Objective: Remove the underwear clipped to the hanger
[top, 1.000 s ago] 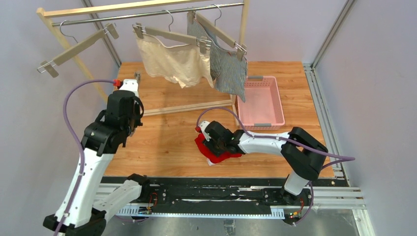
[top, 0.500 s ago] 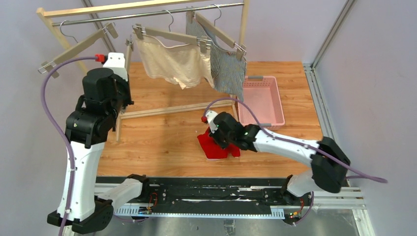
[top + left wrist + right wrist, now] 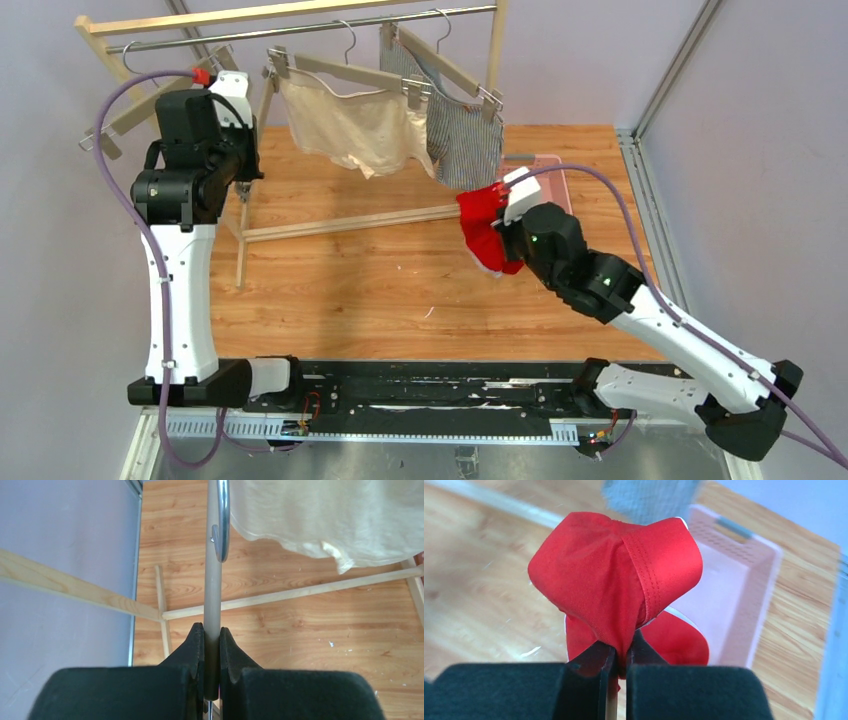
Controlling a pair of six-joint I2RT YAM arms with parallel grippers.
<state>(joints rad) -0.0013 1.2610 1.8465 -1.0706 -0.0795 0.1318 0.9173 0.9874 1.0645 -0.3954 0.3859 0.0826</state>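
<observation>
My right gripper (image 3: pixel 622 647) is shut on the red boxer shorts (image 3: pixel 619 575). It holds them bunched in the air (image 3: pixel 482 228), just left of the pink basket (image 3: pixel 553 163). The cream shorts (image 3: pixel 350 125) hang clipped to the middle hanger. The pinstriped shorts (image 3: pixel 465 140) hang clipped to the right hanger. My left gripper (image 3: pixel 212 630) is raised at the far left and shut on the grey bar (image 3: pixel 213 590) of the empty hanger (image 3: pixel 135 110). Its metal hook (image 3: pixel 222 525) shows just ahead of the jaws.
The wooden rack with its metal rail (image 3: pixel 300 28) spans the back of the table. Its base bar (image 3: pixel 350 222) lies across the wood, with a leg on the left (image 3: pixel 243 240). The pink basket (image 3: pixel 744 580) is open-topped, beyond the red shorts.
My right gripper has lifted the red shorts off the table and carried them right and away, up to the basket. My left arm has lifted the empty hanger.
</observation>
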